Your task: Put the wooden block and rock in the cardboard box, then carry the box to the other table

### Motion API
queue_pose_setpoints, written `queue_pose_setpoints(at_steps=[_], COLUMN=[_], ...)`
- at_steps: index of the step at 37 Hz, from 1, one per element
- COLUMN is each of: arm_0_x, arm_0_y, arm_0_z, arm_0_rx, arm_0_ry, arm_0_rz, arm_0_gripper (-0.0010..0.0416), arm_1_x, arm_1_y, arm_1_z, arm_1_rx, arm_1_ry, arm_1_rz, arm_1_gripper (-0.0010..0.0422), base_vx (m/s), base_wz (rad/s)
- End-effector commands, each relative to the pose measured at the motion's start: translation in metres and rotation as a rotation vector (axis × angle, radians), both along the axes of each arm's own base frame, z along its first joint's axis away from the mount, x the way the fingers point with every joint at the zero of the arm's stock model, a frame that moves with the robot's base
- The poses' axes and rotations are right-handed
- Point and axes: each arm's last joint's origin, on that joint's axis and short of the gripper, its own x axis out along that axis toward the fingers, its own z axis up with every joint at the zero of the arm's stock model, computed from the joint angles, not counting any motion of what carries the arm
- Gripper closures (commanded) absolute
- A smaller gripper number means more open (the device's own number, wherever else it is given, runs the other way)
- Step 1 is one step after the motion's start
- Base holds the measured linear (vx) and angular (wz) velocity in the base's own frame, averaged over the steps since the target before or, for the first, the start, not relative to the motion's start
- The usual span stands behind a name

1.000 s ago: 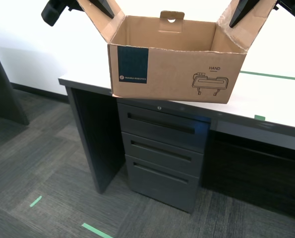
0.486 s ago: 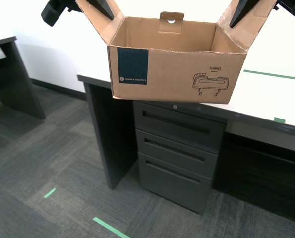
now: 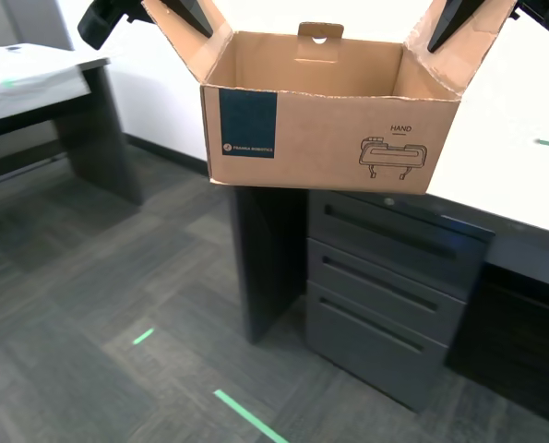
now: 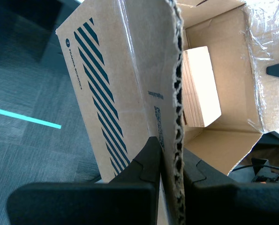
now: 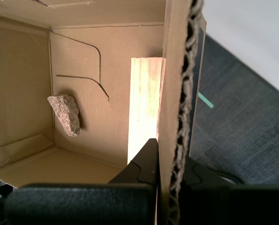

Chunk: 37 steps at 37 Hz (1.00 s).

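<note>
cardboard box (image 3: 329,138) held off floor between our two grippers, in front of drawer unit (image 3: 385,295). my first gripper (image 5: 169,164) clamped on one side flap; my second gripper (image 4: 172,161) clamped on opposite flap. wooden block (image 5: 144,112) and rock (image 5: 64,115) lie on box floor, below both jaws; block nearer my first gripper, rock well apart.

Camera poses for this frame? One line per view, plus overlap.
Exterior view: on the robot, looking forward and down at the cardboard box held over carpet; both arms' tips show.
First wrist view: rides my first end effector, looks along a clamped flap into the box at the rock and wooden block.
Second wrist view: rides my second end effector, clamped on another flap.
Shared: both wrist views see the block.
</note>
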Motion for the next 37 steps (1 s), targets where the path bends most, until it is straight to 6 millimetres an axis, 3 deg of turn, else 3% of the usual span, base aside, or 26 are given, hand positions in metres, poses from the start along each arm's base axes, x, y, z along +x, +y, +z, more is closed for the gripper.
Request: queue_pose_setpoints(at_steps=[1,18,37], arm_0_x=[-0.0002,-0.003,-0.0029], arm_0_y=[0.0005,0.0035,0.0036], arm_0_z=[0.0004,-0.0004,-0.0004], arm_0_rx=[0.006,0.005,-0.009], arm_0_ry=[0.001,0.032,-0.001], arm_0_rz=[0.004,0.0,0.05], arm_0_gripper=[0.0406,0.0406,0.0406], arm_1_x=[-0.0005,-0.0013,-0.001], arm_1_y=[-0.0007,-0.0007,-0.0011], arm_1_z=[0.001,0.0004,0.0005], arm_1_rx=[-0.009,0.01,-0.003], arm_1_ry=[-0.004,-0.045,-0.016], arm_1_rz=[-0.016,-0.069,-0.032], arm_1_gripper=[0.0413,0.0413,0.0413], base_vx=[0.026,0.04,0.031], base_wz=[0.345,0.26,0.036])
